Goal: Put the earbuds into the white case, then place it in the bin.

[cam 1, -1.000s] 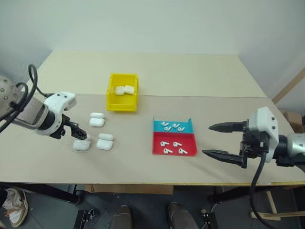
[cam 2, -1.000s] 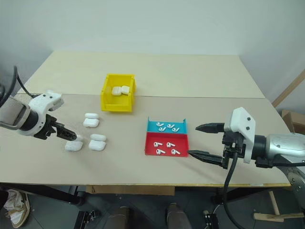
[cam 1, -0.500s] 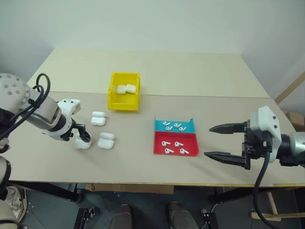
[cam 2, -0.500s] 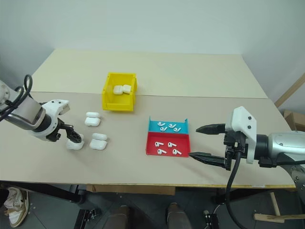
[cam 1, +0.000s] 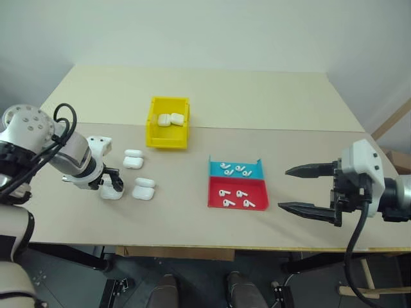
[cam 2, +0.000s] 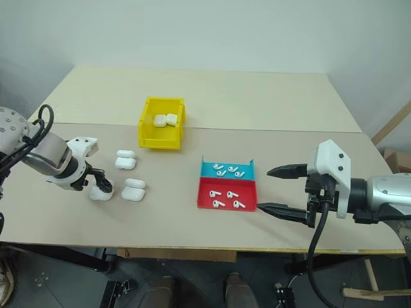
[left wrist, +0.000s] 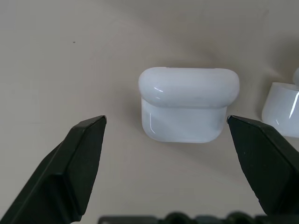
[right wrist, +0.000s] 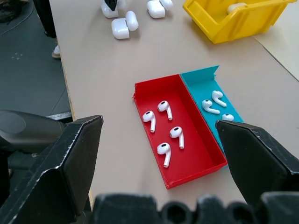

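- Counter (cam 1: 257, 102) of pale beige fills the middle of the head views, carrying every item.
- Left hand (cam 1: 113, 185) points down at the left of the frame, its two black fingers spread apart, over the nearest white case (left wrist: 188, 103); in the left wrist view that case sits between the fingertips (left wrist: 88, 140), touching neither.
- Second case (cam 1: 143, 188) lies just right of it, and a third case (cam 1: 133, 158) sits a little farther up the frame; all three lie open on the counter.
- Yellow bin (cam 1: 167, 122) stands above them, upper left of centre, with two white cases inside.
- Red tray (cam 1: 236, 192) sits at centre with four earbuds (right wrist: 163, 129) lying loose in it.
- Blue tray (cam 1: 235, 169) touches the red tray's far edge and holds more earbuds.
- Right hand (cam 1: 307, 189) hangs at the right of the frame, fingers wide apart and holding nothing, aimed toward the trays but well apart from them.
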### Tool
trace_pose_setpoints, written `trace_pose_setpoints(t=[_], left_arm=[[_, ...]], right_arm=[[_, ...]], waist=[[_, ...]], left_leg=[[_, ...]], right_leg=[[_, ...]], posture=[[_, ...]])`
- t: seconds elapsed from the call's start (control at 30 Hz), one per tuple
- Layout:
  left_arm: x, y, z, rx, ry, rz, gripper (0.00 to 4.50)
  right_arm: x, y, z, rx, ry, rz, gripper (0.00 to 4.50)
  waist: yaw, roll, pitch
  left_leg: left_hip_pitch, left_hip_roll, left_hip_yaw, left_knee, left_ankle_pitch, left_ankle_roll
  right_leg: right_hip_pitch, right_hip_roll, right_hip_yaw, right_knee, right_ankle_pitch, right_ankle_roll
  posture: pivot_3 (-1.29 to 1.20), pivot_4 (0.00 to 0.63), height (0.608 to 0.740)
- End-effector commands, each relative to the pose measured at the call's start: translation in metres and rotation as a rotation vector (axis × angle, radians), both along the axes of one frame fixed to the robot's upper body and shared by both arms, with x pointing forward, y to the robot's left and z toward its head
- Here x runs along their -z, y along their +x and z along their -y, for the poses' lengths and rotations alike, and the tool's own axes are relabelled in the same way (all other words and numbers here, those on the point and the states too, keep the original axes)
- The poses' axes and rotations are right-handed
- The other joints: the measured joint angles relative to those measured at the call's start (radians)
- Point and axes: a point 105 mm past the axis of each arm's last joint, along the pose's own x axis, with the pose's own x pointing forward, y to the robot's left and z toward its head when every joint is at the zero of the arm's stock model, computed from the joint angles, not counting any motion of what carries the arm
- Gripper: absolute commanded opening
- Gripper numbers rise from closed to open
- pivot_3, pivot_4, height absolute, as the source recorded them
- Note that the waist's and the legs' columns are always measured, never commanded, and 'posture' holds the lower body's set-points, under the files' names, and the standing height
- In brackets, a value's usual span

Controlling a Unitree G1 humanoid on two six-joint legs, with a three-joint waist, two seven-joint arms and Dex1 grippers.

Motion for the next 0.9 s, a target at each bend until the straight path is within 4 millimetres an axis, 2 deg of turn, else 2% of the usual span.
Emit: trace_pose_setpoints(t=[0.03, 0.2, 0.87, 0.9], left_arm=[[-0.001, 0.004, -0.002, -0.030, -0.010, 0.013, 4.50], [0.005, 0.005, 0.007, 0.014, -0.025, -0.002, 4.50], [0.015, 0.004, 0.013, 0.016, -0.055, -0.006, 4.50], [0.015, 0.005, 0.013, 0.016, -0.049, 0.000, 4.13]], right_arm=[[-0.012, -0.005, -0.003, -0.019, -0.001, 0.043, 4.47], [-0.014, -0.006, -0.003, -0.020, 0.000, 0.046, 4.47], [-0.013, -0.003, -0.004, -0.022, 0.002, 0.055, 4.47], [-0.013, -0.004, -0.004, -0.022, 0.001, 0.056, 4.50]], waist=[[0.002, 0.000, 0.000], [0.001, 0.000, 0.000], [0.005, 0.001, -0.001], [0.005, 0.001, -0.001]], left_leg=[[0.000, 0.000, 0.000, 0.000, 0.000, 0.000], [-0.001, 0.000, 0.000, 0.000, 0.000, 0.000], [0.000, -0.001, -0.001, 0.000, 0.000, -0.001], [0.000, -0.001, -0.001, 0.000, 0.000, -0.001]], right_leg=[[0.000, 0.000, 0.000, 0.000, 0.000, 0.000], [0.000, 0.000, 0.000, 0.000, 0.000, 0.000], [0.001, -0.001, 0.000, 0.000, 0.001, 0.000], [0.001, -0.001, 0.000, 0.000, 0.001, 0.001]], posture=[[0.00, 0.150, 0.740], [0.00, 0.150, 0.740], [0.00, 0.150, 0.740], [0.00, 0.150, 0.740]])
